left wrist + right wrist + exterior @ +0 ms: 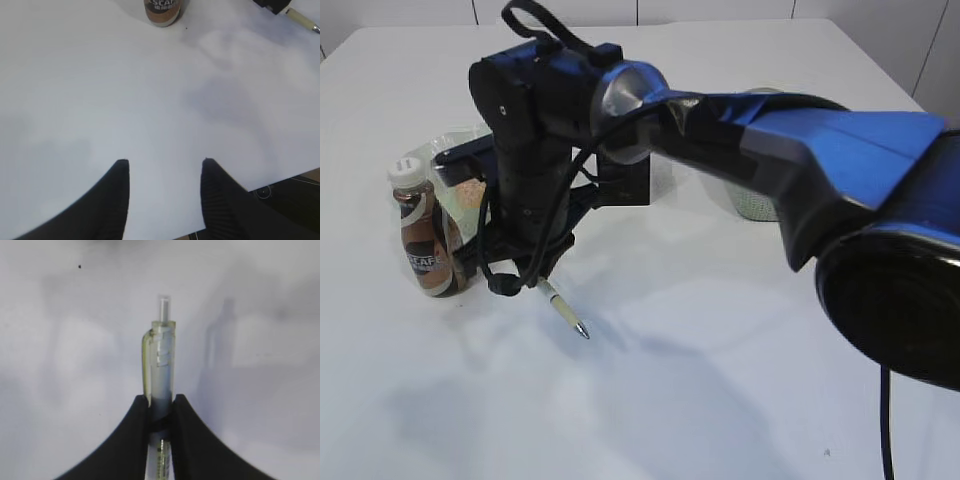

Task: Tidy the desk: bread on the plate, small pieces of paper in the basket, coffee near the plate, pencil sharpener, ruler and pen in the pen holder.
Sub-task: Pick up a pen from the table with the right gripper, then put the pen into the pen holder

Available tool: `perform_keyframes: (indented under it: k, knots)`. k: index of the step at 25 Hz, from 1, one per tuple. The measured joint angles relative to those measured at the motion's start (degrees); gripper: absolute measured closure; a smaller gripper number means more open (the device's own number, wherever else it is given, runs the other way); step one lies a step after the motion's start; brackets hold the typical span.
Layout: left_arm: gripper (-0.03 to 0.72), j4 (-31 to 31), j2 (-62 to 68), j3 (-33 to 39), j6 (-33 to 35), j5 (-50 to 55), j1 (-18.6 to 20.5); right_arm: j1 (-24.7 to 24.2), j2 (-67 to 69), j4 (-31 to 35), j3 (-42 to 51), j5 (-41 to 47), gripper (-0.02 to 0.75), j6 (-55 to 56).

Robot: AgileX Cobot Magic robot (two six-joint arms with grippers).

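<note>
My right gripper (527, 281) reaches across to the left and is shut on a pale pen (566, 311), whose tip points down-right, close to the table. In the right wrist view the jaws (160, 401) clamp the pen's barrel (161, 355), with its clip and push-button end sticking out ahead. A coffee bottle (424, 238) stands at the left beside a clear plate (451, 147) with bread (470, 192) on it. The black pen holder (626, 183) stands behind the arm. My left gripper (165, 165) is open and empty over bare table. The bottle's base (162, 11) and the pen's tip (301, 20) show at the top of its view.
A pale green mesh basket (756, 205) stands at the back right, partly hidden by the blue arm. The table's front edge (280, 177) lies just right of my left jaws. The ruler, pencil sharpener and paper pieces are not in view.
</note>
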Motion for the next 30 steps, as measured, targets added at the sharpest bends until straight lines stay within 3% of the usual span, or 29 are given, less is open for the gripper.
perform_keyframes:
  k: [16,30]
  knots:
    - [0.360,-0.18,0.00,0.00,0.00,-1.51,0.00,0.00,-14.84,-7.50,-0.08,-0.02,0.626,1.01]
    - [0.360,-0.22,0.00,0.00,0.00,-1.74,0.00,0.00,-19.70,-16.01,-0.08,-13.73,0.626,2.55]
